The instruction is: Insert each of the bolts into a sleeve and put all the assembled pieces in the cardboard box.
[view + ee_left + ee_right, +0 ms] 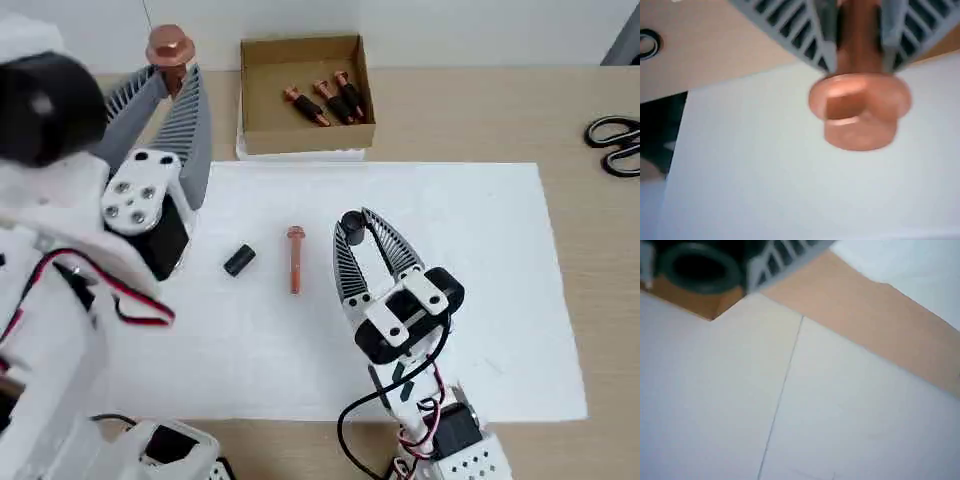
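My left gripper [172, 72] is held up at the back left, left of the cardboard box [257, 135], shut on a copper bolt [170, 45]. The bolt [860, 112] has its hex head sticking out past the fingertips. My right gripper [356, 224] hangs over the middle of the white sheet, shut on a black sleeve [352, 228]. The sleeve [701, 269] shows its open end in the right wrist view. A loose bolt [295, 259] and a loose black sleeve [239, 260] lie on the sheet between the arms. Three assembled pieces [325, 100] lie in the box.
A white sheet [480, 260] covers most of the wooden table. Black scissors [615, 145] lie at the table's right edge. The left arm's body and red and black cables [110, 290] take up the left side.
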Controlling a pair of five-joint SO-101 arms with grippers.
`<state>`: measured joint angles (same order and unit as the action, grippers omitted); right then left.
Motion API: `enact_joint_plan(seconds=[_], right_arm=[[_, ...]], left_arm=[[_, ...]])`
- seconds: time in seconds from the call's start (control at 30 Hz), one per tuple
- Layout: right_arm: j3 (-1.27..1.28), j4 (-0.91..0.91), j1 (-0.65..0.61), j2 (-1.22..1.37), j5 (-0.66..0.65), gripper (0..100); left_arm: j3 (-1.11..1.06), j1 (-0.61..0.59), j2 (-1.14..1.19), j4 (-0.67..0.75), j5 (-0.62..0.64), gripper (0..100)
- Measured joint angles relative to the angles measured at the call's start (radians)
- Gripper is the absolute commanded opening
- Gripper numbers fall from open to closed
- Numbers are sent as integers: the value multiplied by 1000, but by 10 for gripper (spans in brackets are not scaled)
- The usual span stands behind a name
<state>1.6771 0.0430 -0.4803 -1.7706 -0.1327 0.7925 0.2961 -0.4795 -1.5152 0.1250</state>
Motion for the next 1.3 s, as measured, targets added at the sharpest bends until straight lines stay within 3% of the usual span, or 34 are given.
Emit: enact_joint_plan(seconds=[0.27,0.4,0.5,0.73,0.87,1.1,1.23,1.3], right_arm=[[0,2,2,0,0,5],[0,5,11,0,0,5],[0,8,9,0,0,5],[0,8,8,0,0,5],[0,8,9,0,0,5],[0,8,8,0,0,5],[0,8,8,0,0,5],[0,8,8,0,0,5]], left_arm=[[-25,-3,-227,11,-3,6],[-133,-3,-325,-18,-103,6],[-222,-37,-430,-17,-207,6],[-624,-141,-586,104,-235,6],[-937,-155,-623,299,-196,7],[-1416,-155,-617,825,-115,7],[-1637,-107,-539,1142,-110,6],[-1699,-61,-512,1218,-103,6]])
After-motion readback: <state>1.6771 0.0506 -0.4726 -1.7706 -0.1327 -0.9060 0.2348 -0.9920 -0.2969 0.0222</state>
